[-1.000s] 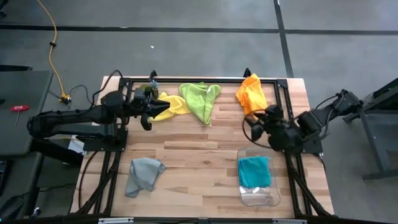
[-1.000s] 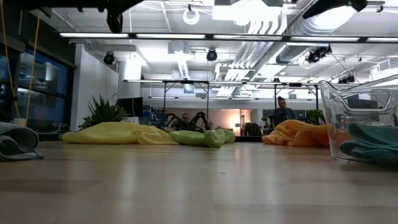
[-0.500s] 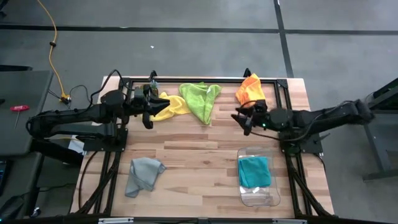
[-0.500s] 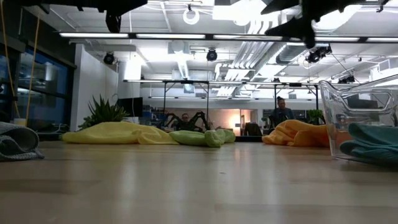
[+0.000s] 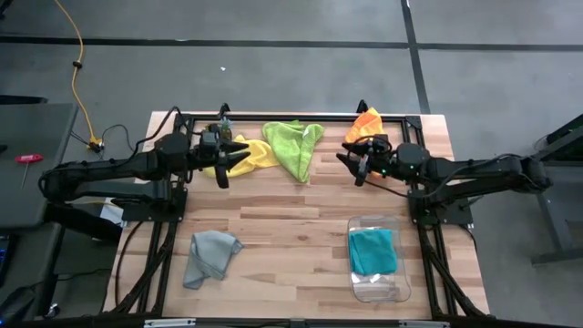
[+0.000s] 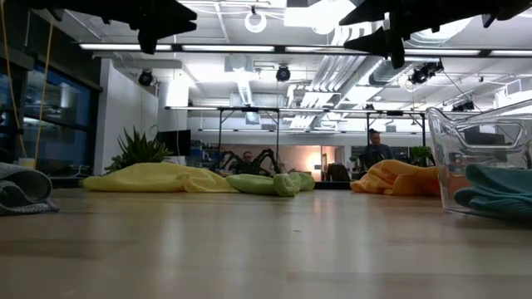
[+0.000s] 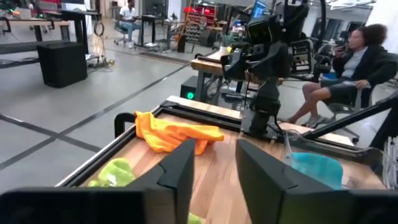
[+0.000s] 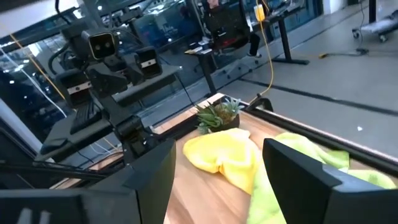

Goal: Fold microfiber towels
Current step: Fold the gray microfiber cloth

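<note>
A pale, striped wooden table (image 5: 291,237) with a black metal frame (image 5: 291,117) holds five plain, unpatterned cloths: a yellow towel (image 5: 250,155), a lime green towel (image 5: 293,146), an orange towel (image 5: 366,126), a grey towel (image 5: 209,255), and a teal towel (image 5: 373,251) inside a clear, colourless plastic bin (image 5: 401,278). A small dark green plant clump (image 8: 219,115) sits beside the yellow one. Both arms are black. The floor (image 5: 291,64) is grey, crossed by a yellow cable (image 5: 80,64).
</note>
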Motion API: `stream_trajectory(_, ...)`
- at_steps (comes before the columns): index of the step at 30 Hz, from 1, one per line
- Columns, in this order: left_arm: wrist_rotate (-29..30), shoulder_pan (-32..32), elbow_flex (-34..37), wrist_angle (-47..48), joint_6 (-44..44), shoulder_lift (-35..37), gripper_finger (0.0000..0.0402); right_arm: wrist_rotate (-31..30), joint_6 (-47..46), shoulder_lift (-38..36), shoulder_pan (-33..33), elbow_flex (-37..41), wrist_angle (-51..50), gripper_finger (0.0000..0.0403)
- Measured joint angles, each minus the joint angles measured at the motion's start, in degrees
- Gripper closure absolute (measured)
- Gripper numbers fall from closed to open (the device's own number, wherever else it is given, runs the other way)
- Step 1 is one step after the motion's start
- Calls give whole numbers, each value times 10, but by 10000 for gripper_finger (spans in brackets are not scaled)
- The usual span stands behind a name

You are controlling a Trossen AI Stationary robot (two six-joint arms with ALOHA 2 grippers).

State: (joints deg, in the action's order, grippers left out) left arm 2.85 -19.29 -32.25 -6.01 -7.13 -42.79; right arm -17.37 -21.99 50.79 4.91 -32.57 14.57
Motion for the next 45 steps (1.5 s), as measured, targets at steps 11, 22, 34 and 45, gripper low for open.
stream_trajectory(11,6,0,-92,131,65,-91,180,-20,6,2,0,0,-21,169)
stream_trajectory(22,-92,49,-208,326,119,-162,167,-35,-33,2,0,0,-28,169)
stream_trajectory(34,-47,434,-210,513,-21,-208,167,-35,-51,2,0,0,-52,169)
stream_trajectory(45,-45,560,-210,437,-46,-382,167,-35,-50,2,0,0,-66,169)
